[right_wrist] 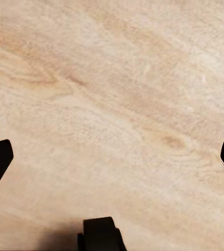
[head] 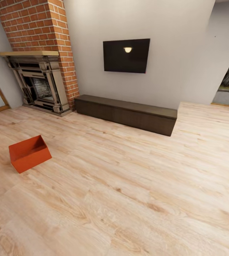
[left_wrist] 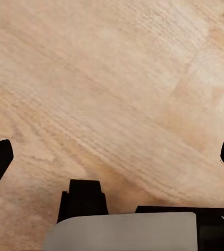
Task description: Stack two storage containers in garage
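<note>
1 orange-red open-top rectangular storage container (head: 29, 153) sits tilted on the light wood plank floor (head: 135, 185), left of the long dark low bench (head: 126, 113). Left tool (left_wrist: 112, 157) and right tool (right_wrist: 112, 157) hang spread wide, empty, over planks.

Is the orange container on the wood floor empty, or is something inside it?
Apparently empty. The head view looks into the open top of the storage container and shows only bare orange inner walls; its bottom is partly hidden.

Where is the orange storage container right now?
In the head view, the storage container sits on the wood floor at the left, in front of the brick fireplace.
</note>
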`<state>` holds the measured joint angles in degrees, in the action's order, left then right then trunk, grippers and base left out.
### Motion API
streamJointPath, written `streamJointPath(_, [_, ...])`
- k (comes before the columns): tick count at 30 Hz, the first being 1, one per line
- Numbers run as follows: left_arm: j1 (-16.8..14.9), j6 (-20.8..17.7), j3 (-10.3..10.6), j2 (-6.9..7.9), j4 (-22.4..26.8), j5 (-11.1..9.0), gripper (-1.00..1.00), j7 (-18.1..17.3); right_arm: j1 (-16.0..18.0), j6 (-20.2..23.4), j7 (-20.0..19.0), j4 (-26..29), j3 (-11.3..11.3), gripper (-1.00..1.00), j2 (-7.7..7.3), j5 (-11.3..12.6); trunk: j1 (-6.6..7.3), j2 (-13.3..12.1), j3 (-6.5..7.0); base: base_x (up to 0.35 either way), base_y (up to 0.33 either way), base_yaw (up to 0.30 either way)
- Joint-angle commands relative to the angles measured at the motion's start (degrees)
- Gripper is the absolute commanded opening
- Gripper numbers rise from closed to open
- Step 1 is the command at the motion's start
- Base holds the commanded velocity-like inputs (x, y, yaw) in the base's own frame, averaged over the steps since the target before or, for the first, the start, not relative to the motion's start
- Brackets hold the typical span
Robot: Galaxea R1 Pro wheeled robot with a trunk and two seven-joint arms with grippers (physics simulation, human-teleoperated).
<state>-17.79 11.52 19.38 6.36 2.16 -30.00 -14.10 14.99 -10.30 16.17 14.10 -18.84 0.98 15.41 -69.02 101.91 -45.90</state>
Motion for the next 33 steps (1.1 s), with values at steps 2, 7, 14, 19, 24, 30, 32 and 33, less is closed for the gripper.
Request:
streamJointPath(2, [-0.04, 0.17, 0.48, 0.13, -0.05, -0.59, 1.00, -0.23, 0.04, -0.25, 0.27, -0.04, -0.49, 1.00, -0.01, 0.59, -0.03, 0.02, -0.05, 0.326, 0.000, 0.000])
streamJointPath(7, [-0.05, 0.17, 0.48, 0.37, -0.07, -0.59, 1.00, -0.23, 0.04, -0.25, 0.27, -0.04, -0.49, 1.00, -0.01, 0.59, -0.03, 0.02, -0.05, 0.331, 0.000, 0.000])
streamJointPath(14, [-0.05, 0.17, 0.48, 0.41, -0.06, -0.59, 1.00, -0.23, 0.04, -0.25, 0.27, -0.04, -0.42, 1.00, -0.18, 0.59, -0.03, 0.02, -0.05, 0.333, 0.000, 0.000])
streamJointPath(19, [-0.05, 0.17, 0.48, 0.41, -0.08, -0.59, 1.00, -0.23, 0.04, -0.25, 0.27, -0.04, -0.41, 1.00, -0.43, 0.59, -0.03, 0.02, -0.05, 0.333, 0.000, 0.000])
streamJointPath(24, [-0.05, 0.17, 0.48, 0.41, -0.05, -0.59, 1.00, -0.23, 0.04, -0.25, 0.27, -0.04, -0.48, 1.00, -0.53, 0.59, -0.03, 0.02, -0.05, 0.333, 0.000, 0.000])
streamJointPath(30, [-0.05, 0.17, 0.48, 0.41, -0.07, -0.59, 1.00, -0.23, 0.04, -0.25, 0.27, -0.04, -0.48, 1.00, -0.54, 0.59, -0.03, 0.02, -0.05, 0.333, 0.000, 0.001])
streamJointPath(32, [-0.03, 0.17, 0.48, 0.41, -0.08, -0.59, 1.00, -0.23, 0.04, -0.27, 0.30, -0.04, -0.47, 1.00, -0.54, 0.59, -0.03, 0.02, -0.05, 0.333, 0.000, 0.042])
streamJointPath(33, [-0.04, 0.17, 0.48, 0.41, -0.09, -0.59, 1.00, -0.23, 0.04, -0.28, 0.31, -0.04, -0.48, 1.00, -0.54, 0.59, -0.03, 0.02, -0.05, 0.333, 0.000, 0.077])
